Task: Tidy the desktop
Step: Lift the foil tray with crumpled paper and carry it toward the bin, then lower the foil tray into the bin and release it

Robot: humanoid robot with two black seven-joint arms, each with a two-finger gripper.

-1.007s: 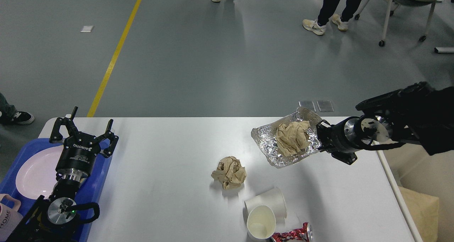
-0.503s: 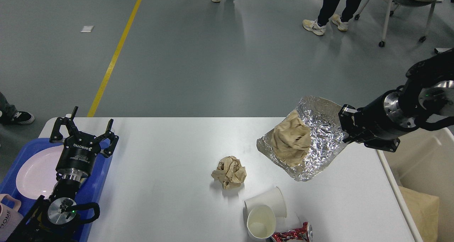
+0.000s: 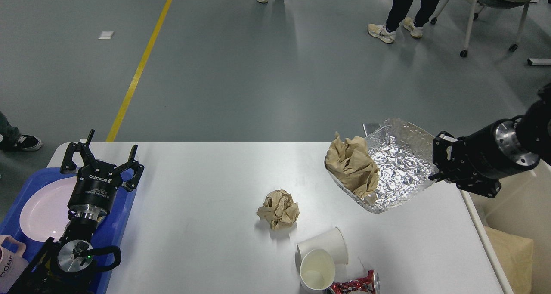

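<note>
The white desktop (image 3: 206, 242) fills the lower part of the head view. My right gripper (image 3: 435, 162) is shut on the right edge of a silver foil tray (image 3: 398, 167) and holds it tilted above the table's right side. A crumpled brown paper ball (image 3: 352, 165) lies in the tray's left end. A second crumpled brown paper ball (image 3: 279, 208) lies on the desktop near the middle. Two white paper cups (image 3: 320, 257) lie near the front edge, next to a crushed red can (image 3: 355, 284). My left gripper (image 3: 101, 156) is open and empty over the blue tray's far edge.
A blue tray (image 3: 116, 233) with a white plate (image 3: 43, 210) sits at the left, a pink mug (image 3: 10, 259) at its front. A beige bin (image 3: 512, 225) stands beyond the table's right edge. People's legs and a chair are on the far floor.
My right arm has pulled the foil tray with its paper ball up and to the right, and the tray tilted. The left arm has not moved.
</note>
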